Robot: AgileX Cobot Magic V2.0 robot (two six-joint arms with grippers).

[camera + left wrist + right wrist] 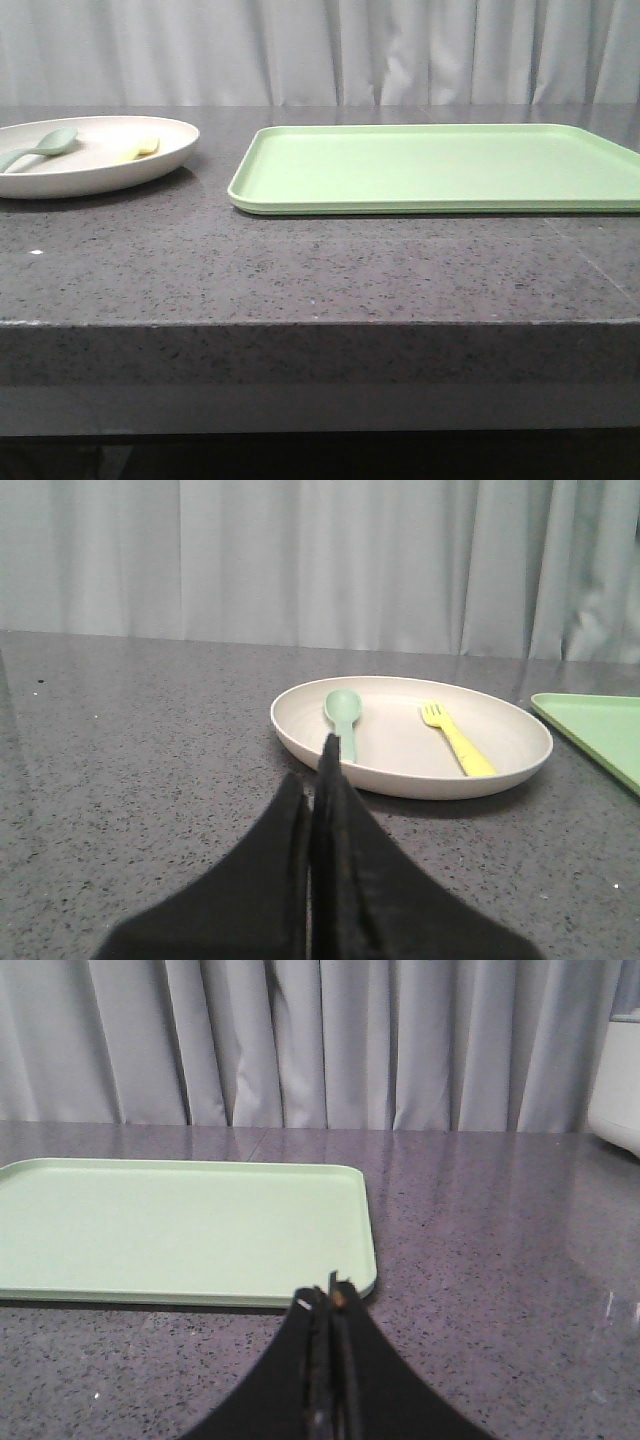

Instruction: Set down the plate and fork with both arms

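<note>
Nothing grasped yet: left end effector [318, 780] and right end effector [330, 1305] both closed, empty; plate [400, 770] with fork [457, 742] to be approached, jaws opened first

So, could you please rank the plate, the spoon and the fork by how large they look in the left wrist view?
1. Round cream-white plastic plate, clearly largest.
2. Pale-yellow plastic fork: it looks longer than the spoon as they lie in the plate.
3. Grey-green spoon.

plate [100, 170] cropped at left, tray [440, 165] cropped right
</note>
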